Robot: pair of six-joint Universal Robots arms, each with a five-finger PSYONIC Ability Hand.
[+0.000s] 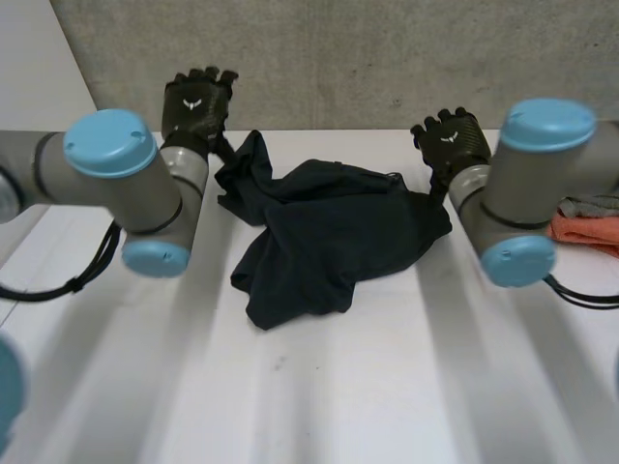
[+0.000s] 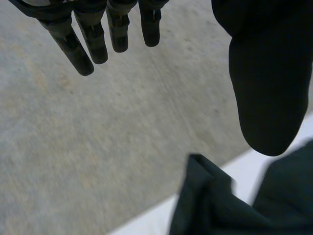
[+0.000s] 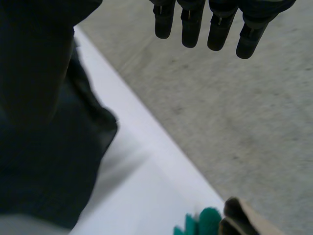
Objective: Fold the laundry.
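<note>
smooth blue-capped arms flank a crumpled dark cloth.

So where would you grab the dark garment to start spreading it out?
The dark garment lies crumpled, so I'd pinch its two far points: the peak by the left hand and the bulging edge by the right hand. Both open hands are at the far side, so coming from there looks shortest.

Cut-off cloths
At 3 o'clock from the dark garment, an orange cloth and a grey cloth run off the edge behind the right arm.
</note>
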